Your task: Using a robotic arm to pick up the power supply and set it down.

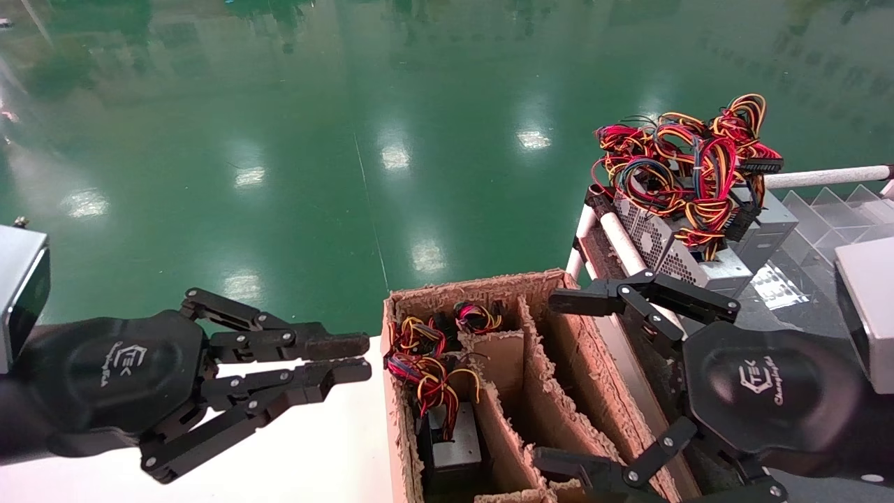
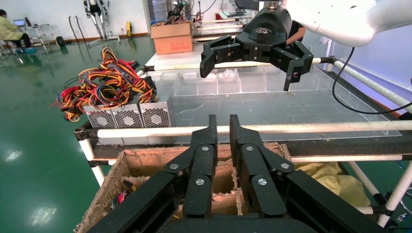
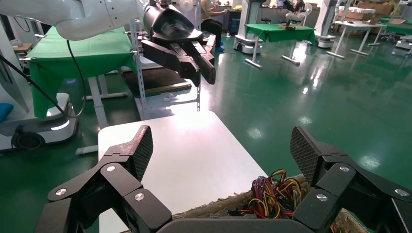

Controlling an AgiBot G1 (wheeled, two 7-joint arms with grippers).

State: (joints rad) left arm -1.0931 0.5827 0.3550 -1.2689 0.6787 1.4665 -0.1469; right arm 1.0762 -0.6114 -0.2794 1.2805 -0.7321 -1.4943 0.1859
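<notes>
Over the cardboard box (image 1: 538, 391), the right gripper (image 1: 566, 381) hangs with its jaws spread wide and nothing between them; one finger sits above the box's far right corner, the other near its close edge. Its mesh-faced fingertips (image 3: 142, 150) show the same wide gap in the right wrist view.

The box is split by ragged cardboard dividers into long compartments. A power supply (image 1: 452, 447) lies in the left compartment, a grey metal body low down, with red, yellow and black wires (image 1: 427, 363) bunched above it toward the far end. The middle and right compartments show only bare cardboard where they can be seen.

The left gripper (image 1: 349, 358) is held over the white table (image 1: 328, 447), just beside the box's left wall, fingers nearly closed on nothing with only a thin slit between them, pointing toward the box.

To the right of the box stands a rack of white tubes (image 1: 628, 255). More grey power supplies (image 1: 670, 251) rest on it, perforated faces outward, with a large tangle of coloured cables (image 1: 688, 164) heaped on top. Clear plastic trays (image 2: 243, 82) sit farther along the rack. The floor (image 1: 349, 140) is glossy green.
</notes>
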